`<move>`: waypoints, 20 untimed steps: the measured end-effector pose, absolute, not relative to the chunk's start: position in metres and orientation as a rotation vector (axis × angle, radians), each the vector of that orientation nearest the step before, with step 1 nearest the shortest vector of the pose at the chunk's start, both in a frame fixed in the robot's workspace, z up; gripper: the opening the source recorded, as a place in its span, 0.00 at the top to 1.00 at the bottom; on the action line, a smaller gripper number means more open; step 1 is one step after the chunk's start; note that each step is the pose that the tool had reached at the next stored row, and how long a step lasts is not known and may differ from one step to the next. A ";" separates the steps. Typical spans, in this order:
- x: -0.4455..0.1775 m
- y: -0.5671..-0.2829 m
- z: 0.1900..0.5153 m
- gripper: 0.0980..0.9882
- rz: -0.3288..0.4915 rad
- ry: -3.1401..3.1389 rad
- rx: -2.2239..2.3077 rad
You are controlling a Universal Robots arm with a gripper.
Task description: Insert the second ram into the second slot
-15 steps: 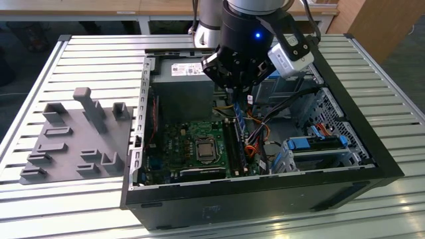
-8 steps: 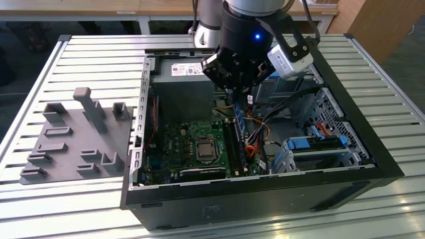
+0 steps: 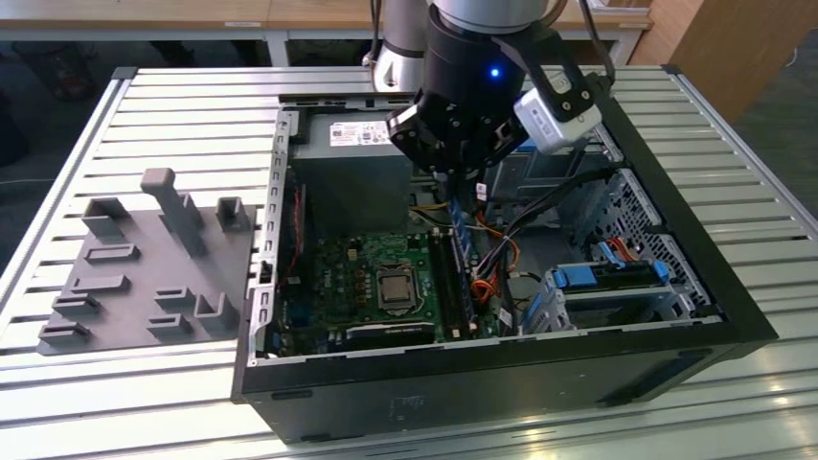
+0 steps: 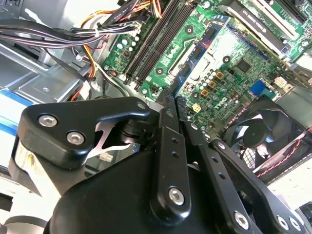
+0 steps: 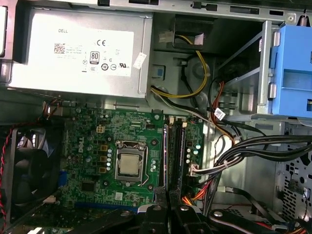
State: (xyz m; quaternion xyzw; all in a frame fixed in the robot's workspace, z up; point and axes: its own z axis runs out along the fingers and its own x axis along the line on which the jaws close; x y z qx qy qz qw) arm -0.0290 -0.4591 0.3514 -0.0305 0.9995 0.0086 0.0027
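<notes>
My gripper (image 3: pixel 450 180) hangs inside the open computer case (image 3: pixel 511 369), above the motherboard (image 5: pixel 92 146). In the second wrist view its two black fingers (image 4: pixel 165 141) stand pressed close, shut on the second ram (image 4: pixel 200 53). The ram is a thin blue board stick, seen nearly edge-on. It reaches out from the fingertips and hovers above the board. The long black ram slots (image 5: pixel 173 153) lie side by side right below the gripper (image 5: pixel 168 207), beside the processor socket (image 5: pixel 130 163). These slots (image 4: pixel 153 41) also run past the gripper (image 4: pixel 174 95) in the second wrist view.
A silver power supply (image 5: pixel 78 53) fills the case's far end. A black fan (image 5: pixel 29 161) sits beside the board. Cable bundles (image 5: pixel 243 151) and light-blue drive-bay clips (image 3: pixel 607 278) crowd the exterior view's right. A grey fixture (image 3: pixel 153 259) lies on the slatted table (image 3: pixel 77 383).
</notes>
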 end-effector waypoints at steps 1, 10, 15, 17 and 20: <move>-0.029 -0.459 0.351 0.96 0.027 3.135 -0.095; -0.029 -0.459 0.346 0.96 0.027 3.141 -0.096; -0.029 -0.459 0.342 0.96 0.027 3.144 -0.096; -0.029 -0.459 0.340 0.96 0.027 3.145 -0.096; -0.029 -0.459 0.337 0.96 0.028 3.145 -0.096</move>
